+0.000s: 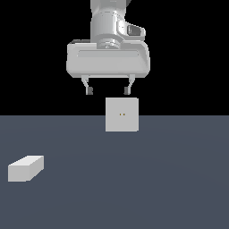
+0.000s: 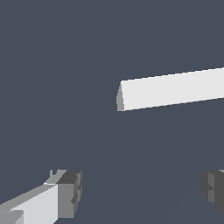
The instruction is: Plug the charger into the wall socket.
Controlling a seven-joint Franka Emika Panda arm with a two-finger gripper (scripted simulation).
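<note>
Up high, gripper point(image 1: 108, 91) open & empty; charger point(image 1: 26, 168) apart from wall socket point(image 1: 121, 115).

One charger point(image 1: 26, 168), one wall socket point(image 1: 121, 114), and one end effector point(image 1: 108, 91) with two fingers point(image 1: 89, 91).

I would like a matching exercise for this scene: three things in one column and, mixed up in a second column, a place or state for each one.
Things:
1. small off-white brick-shaped charger
2. upright off-white square wall socket
3. grey robot hand

Places or states:
A. open, holding nothing, raised above the floor
B. lying flat on the dark floor, at the exterior view's left
C. standing upright near the middle, two tiny yellowish dots on its face

Pairs: 1-B, 2-C, 3-A
</note>
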